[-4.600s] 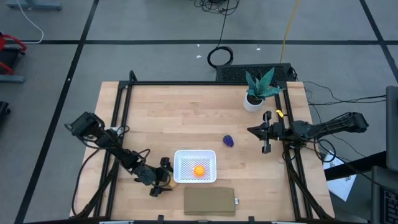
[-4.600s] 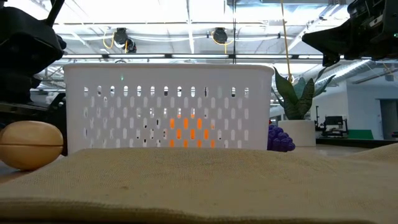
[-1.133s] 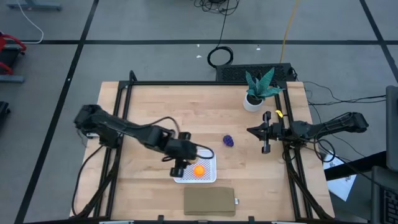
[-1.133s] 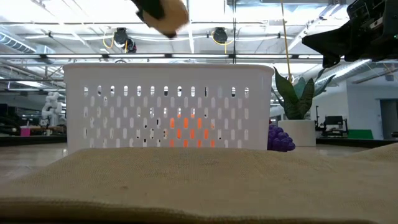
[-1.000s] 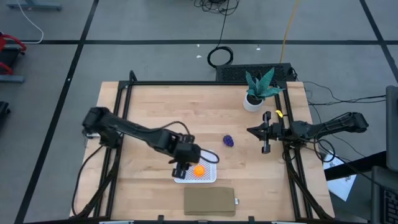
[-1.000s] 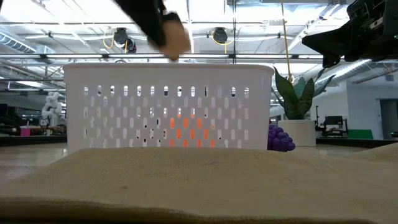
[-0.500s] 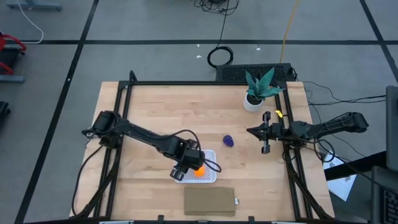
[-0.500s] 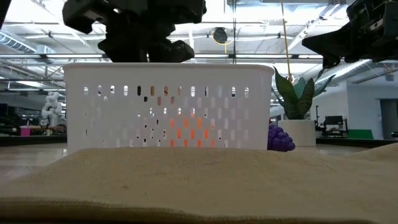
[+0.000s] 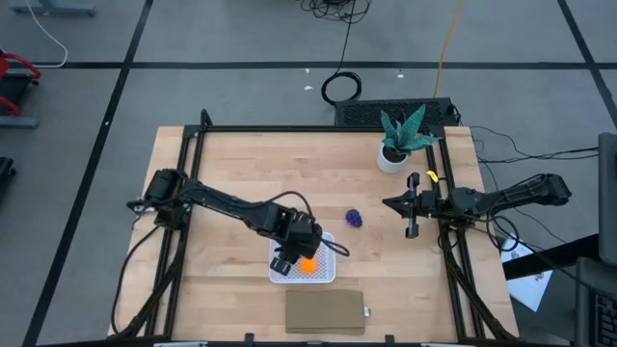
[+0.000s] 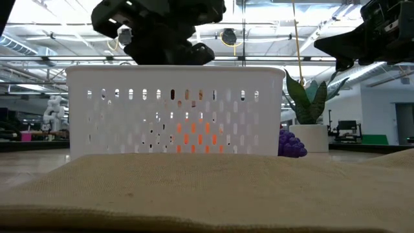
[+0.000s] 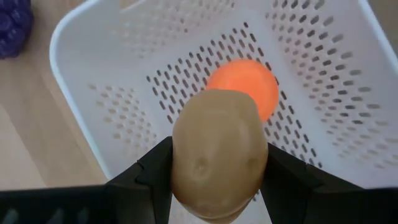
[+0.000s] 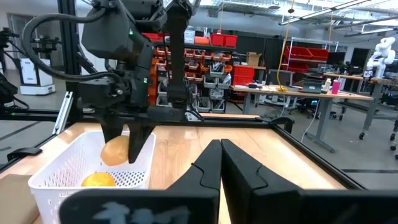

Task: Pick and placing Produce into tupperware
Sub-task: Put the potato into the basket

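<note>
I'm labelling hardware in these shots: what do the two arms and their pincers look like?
Both arms are dark, slim and jointed, with black cables looping alongside. The left pincer has two flat black fingers. The right pincer is black too, its fingers tapering in the wrist view; a small yellow marking sits beside its wrist.

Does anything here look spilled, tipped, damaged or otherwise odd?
Nothing stands out. The tupperware sits flat, holding the orange piece; the left gripper holds the tan piece above it; the purple piece lies on the table.
</note>
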Robot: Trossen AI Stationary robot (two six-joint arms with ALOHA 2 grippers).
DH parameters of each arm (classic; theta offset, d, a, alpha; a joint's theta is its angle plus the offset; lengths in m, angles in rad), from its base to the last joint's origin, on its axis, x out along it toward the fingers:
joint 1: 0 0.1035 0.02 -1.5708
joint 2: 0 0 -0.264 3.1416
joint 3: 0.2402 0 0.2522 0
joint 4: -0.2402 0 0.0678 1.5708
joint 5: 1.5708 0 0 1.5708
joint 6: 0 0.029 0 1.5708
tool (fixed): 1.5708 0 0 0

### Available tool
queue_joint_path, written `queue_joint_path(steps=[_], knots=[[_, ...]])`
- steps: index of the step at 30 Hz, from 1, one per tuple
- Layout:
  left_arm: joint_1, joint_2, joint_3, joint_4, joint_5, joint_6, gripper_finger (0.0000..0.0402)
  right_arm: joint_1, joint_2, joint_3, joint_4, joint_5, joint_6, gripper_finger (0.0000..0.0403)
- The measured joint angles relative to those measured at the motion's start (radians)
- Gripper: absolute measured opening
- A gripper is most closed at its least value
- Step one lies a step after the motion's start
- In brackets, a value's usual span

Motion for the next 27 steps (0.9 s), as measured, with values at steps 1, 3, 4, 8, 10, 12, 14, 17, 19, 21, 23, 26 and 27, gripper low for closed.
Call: queue_joint_path(steps=[1,3,4,8,10,12,14,17,19,21,23,26,27], knots=[[0.004,0.0,0.0,-0.004,0.001,-0.006,0.0184,0.0,0.0,0.0,0.0,0.0,0.0,0.0],[0.013,0.0,0.0,-0.009,0.001,-0.012,0.0184,0.0,0.0,0.0,0.0,0.0,0.0,0.0],[0.015,0.0,0.0,-0.008,0.001,-0.021,0.0184,0.0,0.0,0.0,0.0,0.0,0.0,0.0],[0.013,0.0,0.0,-0.01,0.001,-0.057,0.0184,0.0,0.0,0.0,0.0,0.0,0.0,0.0],[0.008,0.005,-0.004,-0.007,0.001,-0.081,0.0184,0.0,0.0,0.0,0.0,0.0,0.0,0.0],[0.005,0.01,-0.013,-0.011,0.0,-0.082,0.0184,0.0,0.0,0.0,0.0,0.0,0.0,0.0],[0.002,0.011,-0.019,-0.013,-0.001,-0.091,0.0184,0.0,0.0,0.0,0.0,0.0,0.0,0.0],[0.002,0.01,-0.019,-0.017,-0.016,-0.124,0.0184,0.0,0.0,0.0,0.0,0.0,0.0,0.0],[0.002,0.01,-0.02,-0.03,-0.032,-0.147,0.0184,0.0,0.0,0.0,0.0,0.0,0.0,0.0],[0.002,0.01,-0.02,-0.035,-0.034,-0.163,0.0184,0.0,0.0,0.0,0.0,0.0,0.0,0.0],[0.002,0.01,-0.02,-0.042,-0.035,-0.177,0.0184,0.0,0.0,0.0,0.0,0.0,0.0,0.0],[0.002,0.01,-0.02,-0.048,-0.036,-0.188,0.0184,0.0,0.0,0.0,0.0,0.0,0.0,0.0],[0.002,0.01,-0.02,-0.051,-0.037,-0.188,0.0184,0.0,0.0,0.0,0.0,0.0,0.0,0.0]])
